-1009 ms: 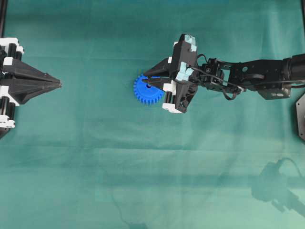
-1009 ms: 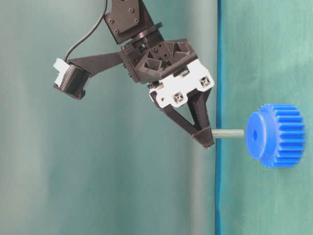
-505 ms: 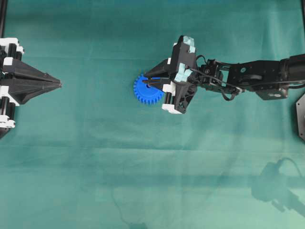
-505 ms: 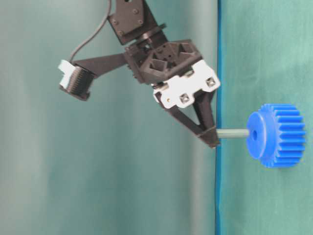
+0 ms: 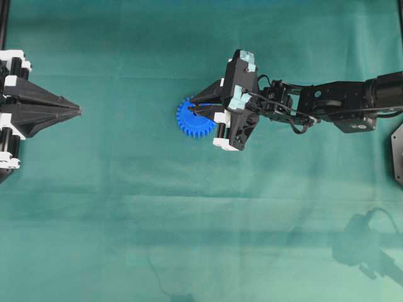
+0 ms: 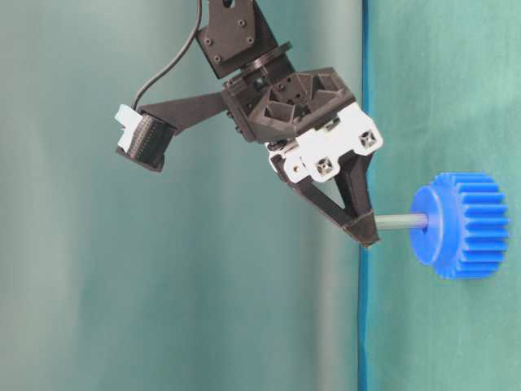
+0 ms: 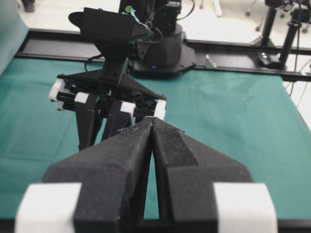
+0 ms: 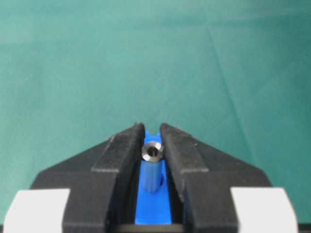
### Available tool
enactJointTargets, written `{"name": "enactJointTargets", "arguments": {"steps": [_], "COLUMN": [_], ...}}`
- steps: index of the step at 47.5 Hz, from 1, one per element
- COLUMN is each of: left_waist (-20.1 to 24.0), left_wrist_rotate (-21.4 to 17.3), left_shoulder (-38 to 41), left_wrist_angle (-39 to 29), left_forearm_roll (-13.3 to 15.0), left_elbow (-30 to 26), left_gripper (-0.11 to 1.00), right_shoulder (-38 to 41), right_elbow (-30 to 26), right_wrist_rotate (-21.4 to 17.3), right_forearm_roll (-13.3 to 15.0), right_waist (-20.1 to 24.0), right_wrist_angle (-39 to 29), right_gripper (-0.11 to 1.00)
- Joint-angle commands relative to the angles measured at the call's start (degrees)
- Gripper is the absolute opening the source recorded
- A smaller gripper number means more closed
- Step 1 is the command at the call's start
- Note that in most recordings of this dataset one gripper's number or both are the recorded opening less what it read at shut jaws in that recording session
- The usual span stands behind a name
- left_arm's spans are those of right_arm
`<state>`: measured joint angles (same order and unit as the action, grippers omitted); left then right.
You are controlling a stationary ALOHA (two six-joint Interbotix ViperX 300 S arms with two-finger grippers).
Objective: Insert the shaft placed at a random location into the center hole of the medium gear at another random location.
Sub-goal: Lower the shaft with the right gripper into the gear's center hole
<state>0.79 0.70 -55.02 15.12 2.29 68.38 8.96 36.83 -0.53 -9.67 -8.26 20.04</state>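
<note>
Right claw (image 6: 370,232) clamps shaft (image 6: 400,221); tip now at center hole (image 6: 426,220) of gear (image 6: 460,226), gap gone, apparently entering. Left claw (image 5: 77,111) closed, idle, left edge.

Overhead, the right gripper (image 5: 200,107) hides the shaft and the medium gear's (image 5: 192,123) center hole.
</note>
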Motion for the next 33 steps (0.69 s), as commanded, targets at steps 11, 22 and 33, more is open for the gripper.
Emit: {"name": "enactJointTargets", "arguments": {"steps": [11,22,33], "left_waist": [0.09,0.09,0.09], "left_wrist_rotate": [0.0,0.0,0.09], "left_shoulder": [0.35,0.44,0.44], "left_wrist_angle": [0.26,0.26,0.26], "left_forearm_roll": [0.09,0.09,0.09], "left_elbow": [-0.53,-0.53,-0.53], "left_gripper": [-0.01,-0.01,-0.01], "right_shoulder": [-3.34,-5.45,-5.27], "right_elbow": [-0.44,-0.53,-0.44], "right_wrist_rotate": [0.26,0.79,0.79], "right_forearm_roll": [0.18,0.26,0.26], "right_waist": [0.18,0.18,0.09], "right_wrist_angle": [0.35,0.18,0.26], "right_gripper": [0.24,0.24,0.24]}}
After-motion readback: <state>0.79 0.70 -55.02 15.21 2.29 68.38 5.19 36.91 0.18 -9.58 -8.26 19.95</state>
